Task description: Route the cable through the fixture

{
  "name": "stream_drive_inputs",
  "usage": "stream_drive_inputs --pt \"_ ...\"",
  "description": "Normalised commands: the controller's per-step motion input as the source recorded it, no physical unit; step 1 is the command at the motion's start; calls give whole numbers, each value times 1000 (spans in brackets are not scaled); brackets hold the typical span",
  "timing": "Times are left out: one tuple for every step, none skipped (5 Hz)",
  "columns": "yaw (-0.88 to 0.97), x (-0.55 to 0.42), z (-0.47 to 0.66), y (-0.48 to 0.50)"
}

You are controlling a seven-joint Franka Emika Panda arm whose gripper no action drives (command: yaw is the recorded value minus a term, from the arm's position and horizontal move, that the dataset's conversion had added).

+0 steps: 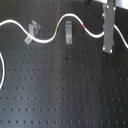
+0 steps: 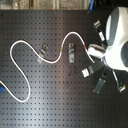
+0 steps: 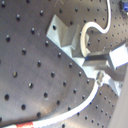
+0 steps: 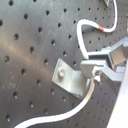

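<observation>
First exterior view's left to right: the long thin white cable is snaking across the black perforated board, passing a small grey metal bracket, then a second grey metal fixture — green band before it, red band after — and continuing past the grey gripper, which is clenching the cable.
</observation>
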Motion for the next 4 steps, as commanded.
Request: stream_drive_inputs --pt "0 -107 131 -118" --pt "-57 -13 174 -43" --pt "-100 -67 189 23" --pt "-74 -153 119 143"
